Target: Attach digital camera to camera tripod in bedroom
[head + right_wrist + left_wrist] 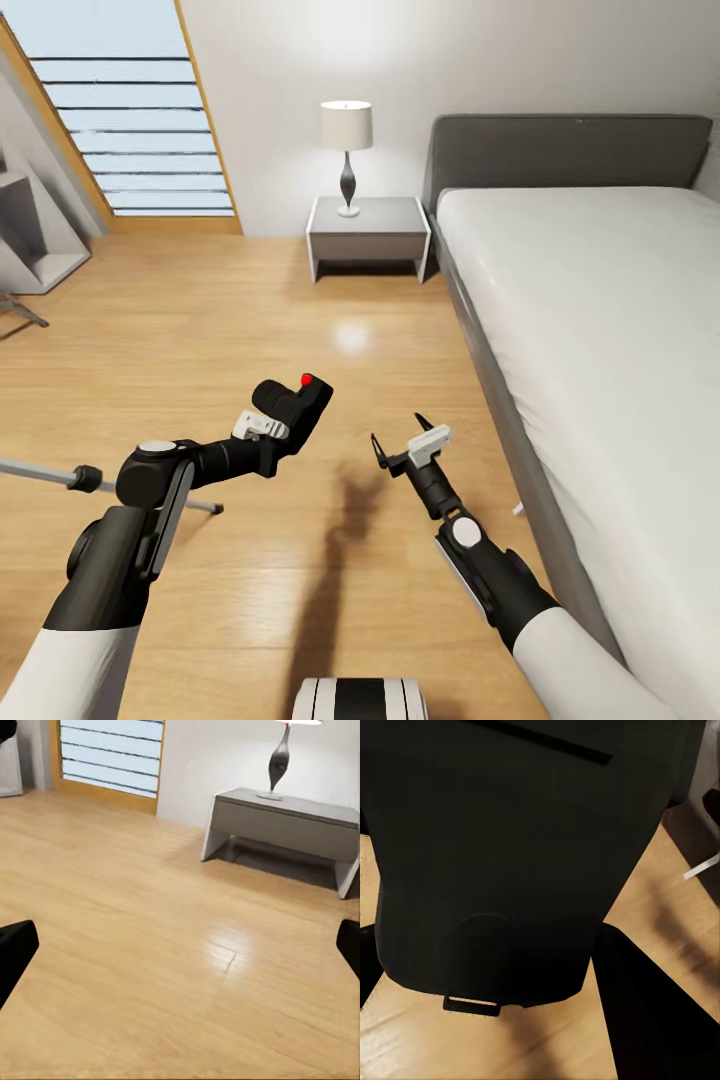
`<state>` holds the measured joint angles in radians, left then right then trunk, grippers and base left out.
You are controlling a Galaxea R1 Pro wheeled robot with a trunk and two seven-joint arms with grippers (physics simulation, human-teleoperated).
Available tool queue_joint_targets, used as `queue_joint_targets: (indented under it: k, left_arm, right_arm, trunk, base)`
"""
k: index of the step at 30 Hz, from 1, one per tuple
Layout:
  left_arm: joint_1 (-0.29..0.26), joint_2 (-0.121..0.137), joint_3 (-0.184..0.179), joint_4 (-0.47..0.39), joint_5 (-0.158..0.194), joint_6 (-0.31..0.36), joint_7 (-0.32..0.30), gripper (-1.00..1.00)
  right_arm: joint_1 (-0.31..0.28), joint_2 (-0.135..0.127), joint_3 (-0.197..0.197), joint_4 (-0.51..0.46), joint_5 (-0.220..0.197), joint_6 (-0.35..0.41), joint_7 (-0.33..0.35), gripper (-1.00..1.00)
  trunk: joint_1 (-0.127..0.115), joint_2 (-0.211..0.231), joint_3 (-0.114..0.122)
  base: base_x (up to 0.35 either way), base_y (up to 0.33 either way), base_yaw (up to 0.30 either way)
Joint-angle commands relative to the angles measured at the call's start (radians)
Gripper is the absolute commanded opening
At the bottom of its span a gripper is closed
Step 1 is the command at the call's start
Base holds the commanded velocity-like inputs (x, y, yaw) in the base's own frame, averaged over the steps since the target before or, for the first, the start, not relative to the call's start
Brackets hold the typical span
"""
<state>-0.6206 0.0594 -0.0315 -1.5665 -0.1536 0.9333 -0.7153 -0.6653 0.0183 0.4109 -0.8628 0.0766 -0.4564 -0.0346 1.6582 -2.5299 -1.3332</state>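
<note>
My left gripper [280, 432] is shut on the digital camera [298, 402], a black boxy body with a round red button on top, held above the wood floor. In the left wrist view the camera's dark body [495, 855] sits close up between the black fingers [656, 1020]. A silver-grey leg of the camera tripod [40, 470] with a black joint lies low at the far left, behind my left arm; the rest of the tripod is out of view. My right gripper [402, 442] hangs open and empty over the floor, its fingertips [15, 954] wide apart.
A grey bed [600, 330] runs along the right side. A grey nightstand [367, 235] with a lamp [347, 150] stands against the far wall. The wood-framed window [130, 110] is at the back left, with a grey shelf unit [35, 230] beside it. Bare wood floor [300, 320] lies ahead.
</note>
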Motion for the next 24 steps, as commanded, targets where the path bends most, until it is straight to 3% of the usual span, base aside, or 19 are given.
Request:
queue_joint_targets:
  k: [1,9,24]
  left_arm:
    - [-0.001,0.0,0.0,-0.001,-0.01,0.002,-0.011,-1.0]
    - [-0.001,0.001,-0.001,-0.003,-0.011,0.004,-0.012,-1.0]
    - [-0.001,0.002,-0.002,-0.012,-0.011,0.003,-0.012,-1.0]
  right_arm:
    - [0.0,0.0,0.0,0.001,0.008,0.007,0.004,1.0]
    - [0.0,0.0,-0.003,0.001,0.008,0.05,0.031,1.0]
    - [-0.001,0.0,-0.003,0.001,0.008,0.053,0.029,1.0]
  trunk:
    - [-0.001,0.0,0.003]
    - [-0.004,0.002,0.034]
    - [-0.011,0.005,0.092]
  base:
    - [0.0,0.0,0.0]
    - [0.0,0.0,0.0]
    - [0.0,0.0,0.0]
